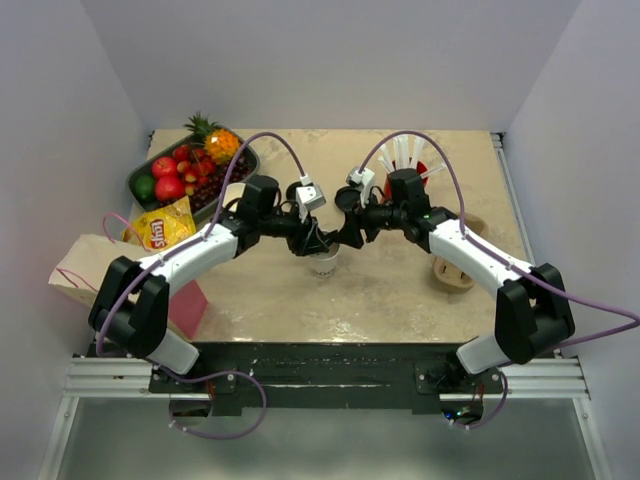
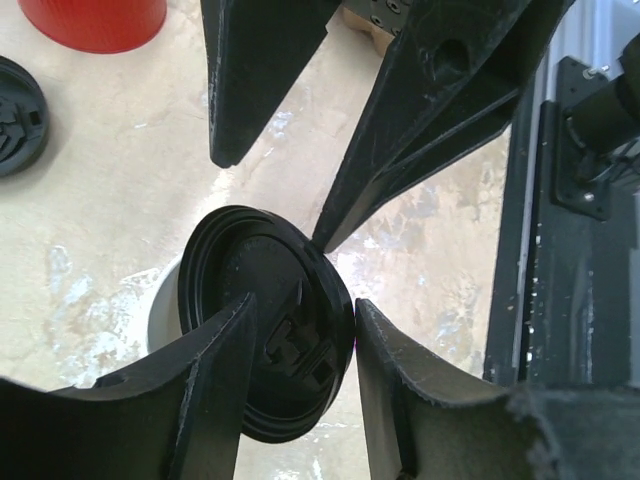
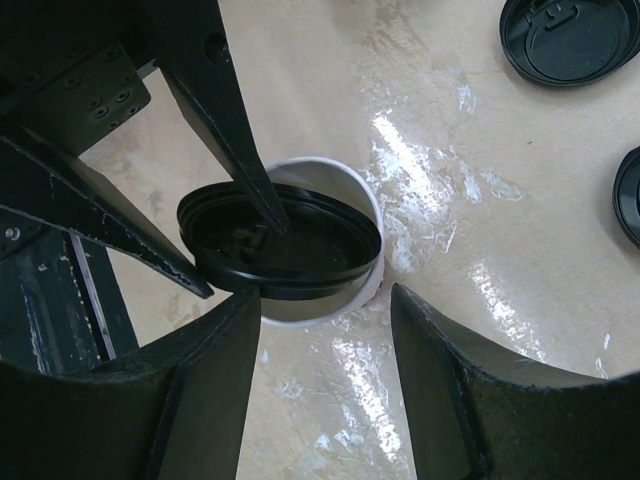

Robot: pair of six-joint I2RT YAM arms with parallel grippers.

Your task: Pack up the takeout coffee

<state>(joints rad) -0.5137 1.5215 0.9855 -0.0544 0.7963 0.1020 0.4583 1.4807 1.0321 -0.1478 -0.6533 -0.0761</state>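
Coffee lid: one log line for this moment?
black lid: tilted on white paper cup | left claw: open at lid | right claw: open by cup

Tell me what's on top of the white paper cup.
A black lid lies tilted on the cup, not seated. It hides part of the cup's inside.

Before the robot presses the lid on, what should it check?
1. The black lid is over the white cup: ok, it rests on the rim.
2. The lid is level: not ok, it sits tilted, with one edge poking past the rim.
3. The cup is upright: ok.
4. The left gripper is open above the lid: ok, jaws apart.
5. The right gripper steadies the cup: cannot tell. Its open jaws are beside the cup, contact unclear.
6. The spare lid is out of the way: ok, it lies apart on the table.
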